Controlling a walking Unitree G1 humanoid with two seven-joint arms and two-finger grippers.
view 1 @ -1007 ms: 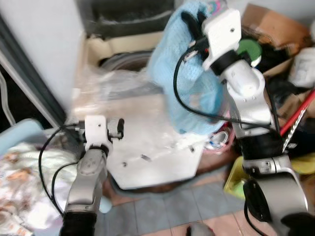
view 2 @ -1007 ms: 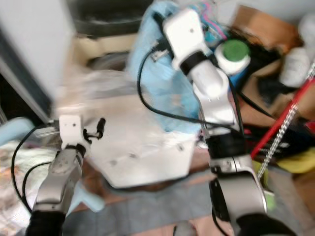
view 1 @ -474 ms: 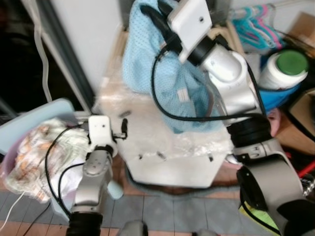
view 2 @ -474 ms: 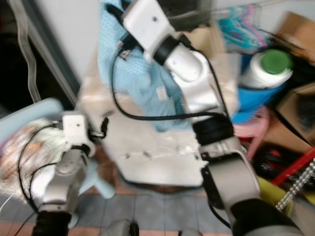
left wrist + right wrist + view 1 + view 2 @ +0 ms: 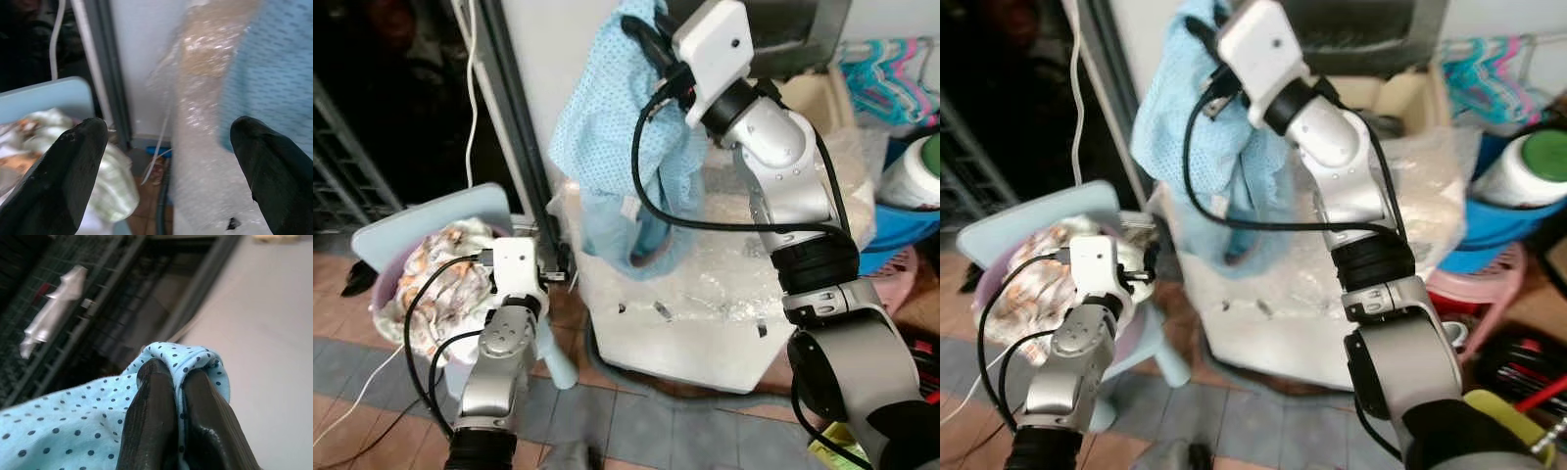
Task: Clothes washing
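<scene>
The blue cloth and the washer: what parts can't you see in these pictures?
- Washer: its tub opening, hidden in the eye views by the blue cloth and the right arm.
- Cloth: its full shape, bunched up; the right hand pinches one fold.
- Basket: what lies deep inside, covered by the top laundry.
- Left hand: finger bases cut off by the wrist view's edges.

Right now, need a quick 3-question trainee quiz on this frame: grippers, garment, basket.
1. True or false: the right gripper is shut on the light blue dotted garment.
2. The left gripper is: A) open and holding nothing, B) shut on the garment, C) inside the laundry basket.
3. Fill in: the basket of patterned laundry sits on the robot's ___ side, beside the plastic-wrapped washing machine.

Key: 1 true; 2 A; 3 left.
</scene>
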